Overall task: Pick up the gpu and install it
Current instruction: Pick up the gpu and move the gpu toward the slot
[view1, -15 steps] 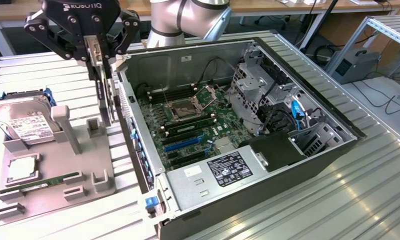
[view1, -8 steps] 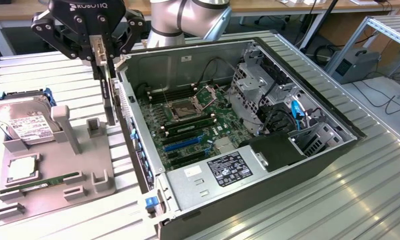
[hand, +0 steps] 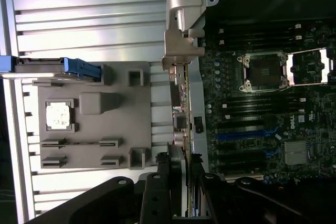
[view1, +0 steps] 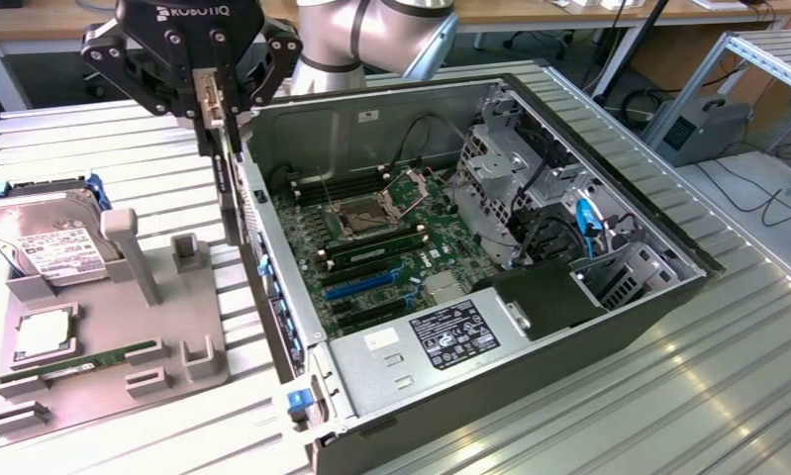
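Currently: the slatted metal table [view1: 712, 396] carries everything. The open computer case [view1: 501, 396] lies on its side below the gripper and off toward the exterior view's right, with its motherboard [view1: 435, 223] facing up and the blue expansion slots [view1: 362, 282] bare. The grey parts fixture [view1: 105, 346] sits on the other side of the gripper, toward the exterior view's left and lower down. On it, the hard drive [view1: 46, 237] is the part nearest the gripper. The gripper [view1: 214, 109] is clamped on the gpu [view1: 224, 168], fingers closed on both faces of the card. The gpu hangs edge-on and vertical straight down from the fingers, silver bracket side up by the fingers, with the dark board trailing below. Its lower end lines up with the case's near wall, at the seam between fixture and case; cannot tell if it touches that wall. It is not in a slot. The wrist view agrees: the card [hand: 181, 103] runs out from between the fingers [hand: 160, 174], the fixture [hand: 105, 129] is on one side of it and the motherboard [hand: 252, 108] on the other. Smaller parts on the fixture, further from the gripper than the drive: the processor chip [view1: 46, 336] in its pocket, then the memory stick [view1: 85, 361] just beside it.
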